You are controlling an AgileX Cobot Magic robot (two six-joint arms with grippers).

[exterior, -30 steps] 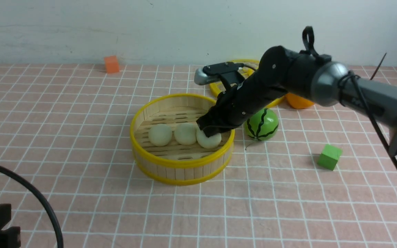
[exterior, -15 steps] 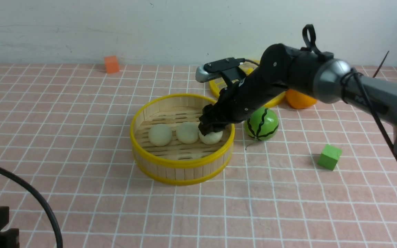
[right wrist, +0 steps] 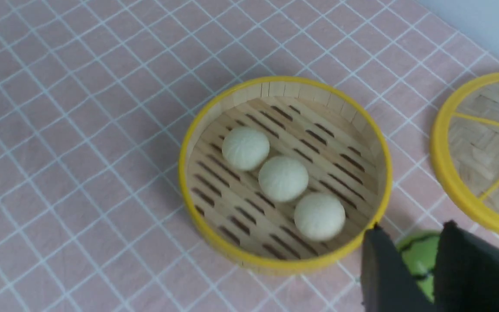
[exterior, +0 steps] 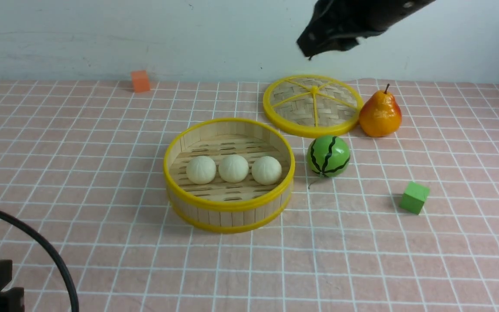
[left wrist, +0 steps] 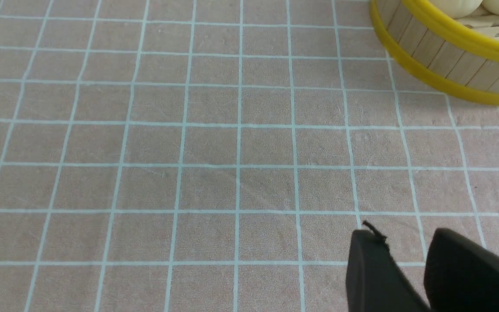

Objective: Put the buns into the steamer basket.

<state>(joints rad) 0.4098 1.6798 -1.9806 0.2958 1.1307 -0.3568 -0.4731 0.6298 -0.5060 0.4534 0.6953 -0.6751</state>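
Three buns (exterior: 233, 168) lie in a row on the slotted floor of the steamer basket (exterior: 228, 207), which stands mid-table, between the near and far edges. No bun shows outside it, so the task is judged complete. Right end effector (right wrist: 410, 226) hangs high toward the far edge, jaws slightly parted, empty. Left end effector (left wrist: 403, 232) sits low near the table's near-left corner, jaws slightly parted, empty.

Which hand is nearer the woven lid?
Right. The right hand hangs in the air roughly over the woven lid; the left hand sits low near the table's front left.
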